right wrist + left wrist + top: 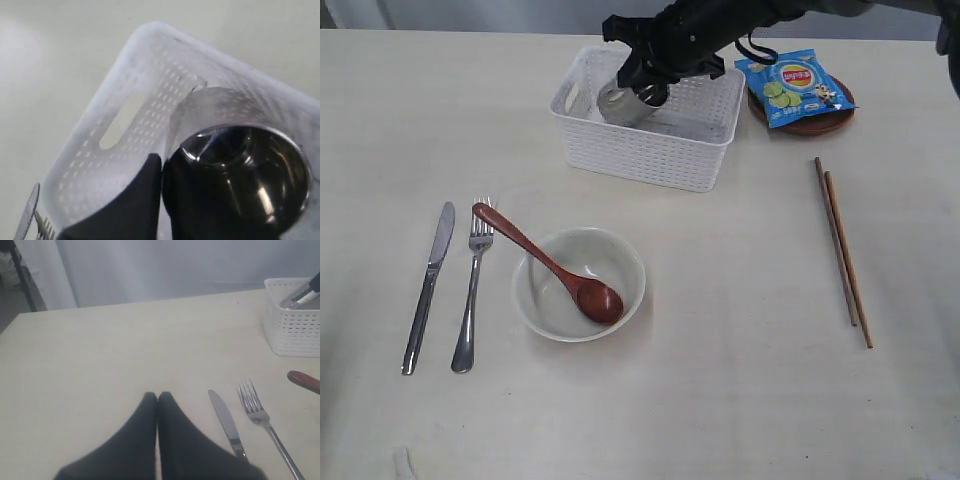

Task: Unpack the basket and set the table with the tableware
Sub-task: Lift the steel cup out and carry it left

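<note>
Steel cup (240, 165) pinched at the rim by right gripper (161, 172), tilted, down inside basket (620, 150). Looks like the last thing in there. Already laid out, well clear of that gripper: knife (428, 285), fork (473, 290), bowl (545, 300) with spoon (545, 262) in it, chopsticks (842, 245). Plate (825, 125) near it, under a bag (795, 88), so probably needs sorting yet. Left gripper (157, 396) closed on nothing, near knife.
</note>
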Motion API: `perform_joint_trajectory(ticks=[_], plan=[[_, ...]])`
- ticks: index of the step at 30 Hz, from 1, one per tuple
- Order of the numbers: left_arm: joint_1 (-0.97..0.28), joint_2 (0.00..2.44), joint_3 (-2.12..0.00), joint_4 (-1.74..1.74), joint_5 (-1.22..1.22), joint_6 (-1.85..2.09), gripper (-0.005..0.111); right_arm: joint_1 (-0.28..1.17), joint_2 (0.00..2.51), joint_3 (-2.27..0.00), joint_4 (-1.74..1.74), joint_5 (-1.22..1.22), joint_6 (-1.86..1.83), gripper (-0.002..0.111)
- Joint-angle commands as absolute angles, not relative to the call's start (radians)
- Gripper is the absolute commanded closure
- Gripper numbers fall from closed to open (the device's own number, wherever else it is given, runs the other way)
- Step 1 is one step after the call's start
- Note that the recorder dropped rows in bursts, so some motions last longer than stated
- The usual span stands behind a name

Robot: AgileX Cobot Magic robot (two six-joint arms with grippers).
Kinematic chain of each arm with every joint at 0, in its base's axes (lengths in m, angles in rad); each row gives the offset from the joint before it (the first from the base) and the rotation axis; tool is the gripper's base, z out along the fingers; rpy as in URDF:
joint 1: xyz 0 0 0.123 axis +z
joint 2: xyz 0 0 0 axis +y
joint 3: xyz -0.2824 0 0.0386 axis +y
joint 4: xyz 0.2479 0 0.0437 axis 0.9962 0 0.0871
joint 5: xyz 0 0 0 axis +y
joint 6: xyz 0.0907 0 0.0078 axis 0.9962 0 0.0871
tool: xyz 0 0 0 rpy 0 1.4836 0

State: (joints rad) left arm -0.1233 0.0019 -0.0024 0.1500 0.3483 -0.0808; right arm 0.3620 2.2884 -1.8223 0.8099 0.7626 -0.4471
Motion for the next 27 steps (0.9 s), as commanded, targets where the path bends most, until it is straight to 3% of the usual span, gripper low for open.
perform_joint_trajectory(ticks=[1, 10, 19, 22, 27], plan=[[-0.128, 0.0, 0.0, 0.153, 0.348, -0.083, 0.107, 0.357, 2.172, -1.826, 0.778, 0.836, -0.525, 0.109], [-0.128, 0.0, 0.0, 0.153, 0.348, -0.083, 0.107, 0.47, 1.961, -1.824, 0.537, 1.006, -0.468, 0.109], [-0.128, 0.0, 0.0, 0.153, 0.348, -0.083, 0.107, 0.775, 1.917, -1.853, 0.328, 1.067, -0.385, 0.109], [-0.128, 0.0, 0.0, 0.153, 0.348, -0.083, 0.107, 0.898, 2.006, -1.97, 0.079, 1.086, -0.245, 0.109], [-0.128, 0.0, 0.0, 0.153, 0.348, -0.083, 0.107, 0.947, 2.286, -2.333, 0.041, 1.169, -0.193, 0.109]])
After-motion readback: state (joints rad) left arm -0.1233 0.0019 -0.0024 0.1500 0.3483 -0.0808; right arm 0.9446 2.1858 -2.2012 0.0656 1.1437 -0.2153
